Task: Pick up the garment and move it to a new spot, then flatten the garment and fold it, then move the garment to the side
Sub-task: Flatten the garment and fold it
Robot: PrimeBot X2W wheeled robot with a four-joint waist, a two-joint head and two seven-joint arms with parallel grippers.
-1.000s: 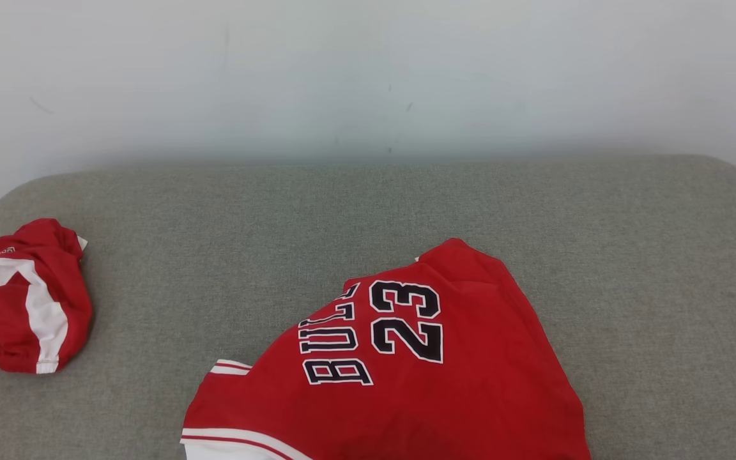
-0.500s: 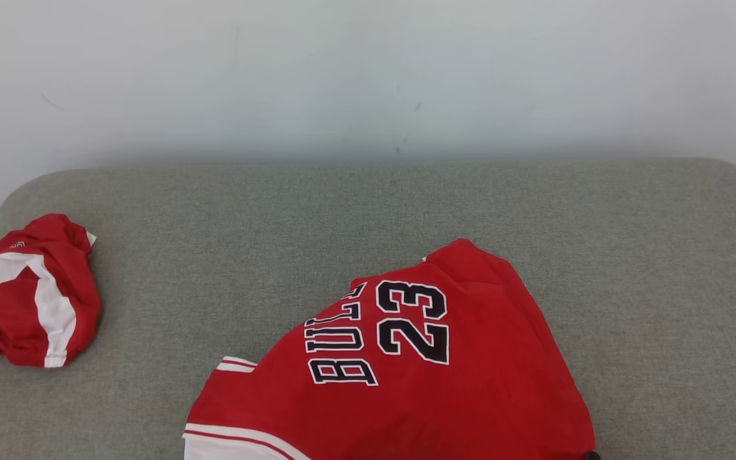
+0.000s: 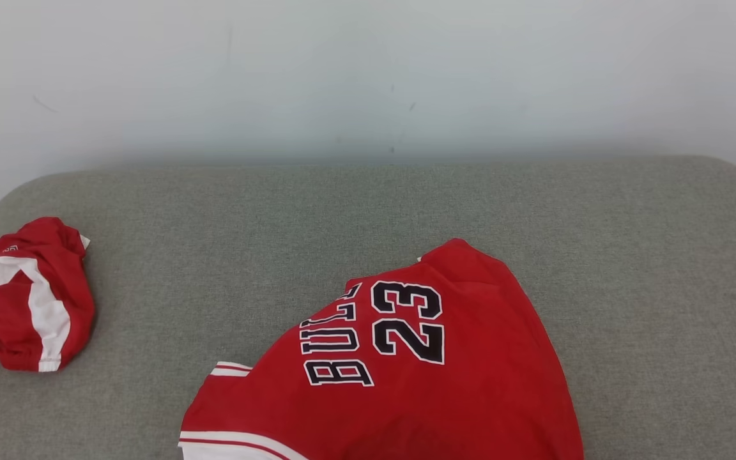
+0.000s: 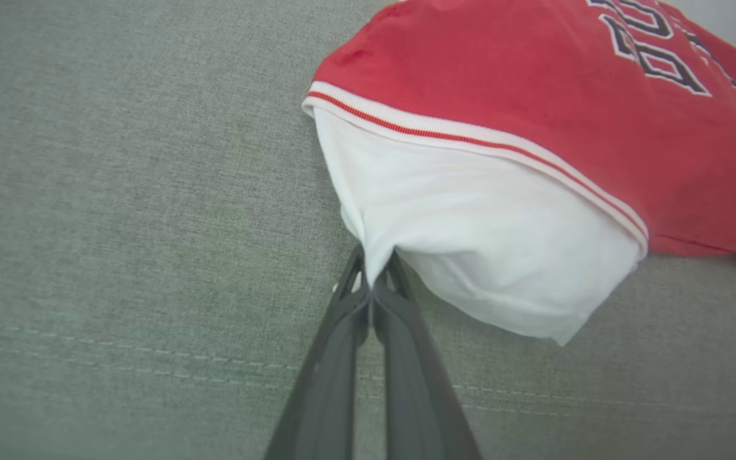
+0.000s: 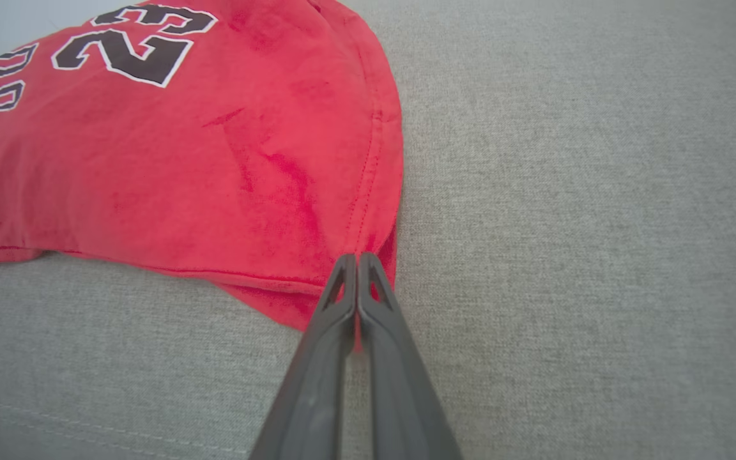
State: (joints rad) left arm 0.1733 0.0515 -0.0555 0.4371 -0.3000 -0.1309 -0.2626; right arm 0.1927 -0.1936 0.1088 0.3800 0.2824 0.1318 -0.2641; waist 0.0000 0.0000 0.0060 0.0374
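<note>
The garment (image 3: 444,383) is a red jersey with "BULLS 23" in black and white letters, lying on the grey cushion at the bottom centre of the head view. In the left wrist view my left gripper (image 4: 374,271) is shut on the edge of the garment's (image 4: 470,217) white sleeve part. In the right wrist view my right gripper (image 5: 356,268) is shut on the red hem corner of the garment (image 5: 214,160). Both pinched edges sit just above the cushion.
A second red and white garment (image 3: 23,300) lies crumpled at the left edge of the grey cushion (image 3: 368,211). A pale wall rises behind the cushion. Bare grey fabric stretches behind and to the right of the jersey.
The head view shifted slightly and returned. The jersey's lower right edge has drawn in a little. A dark fingertip seen at the bottom right half a second ago is gone from the head view.
</note>
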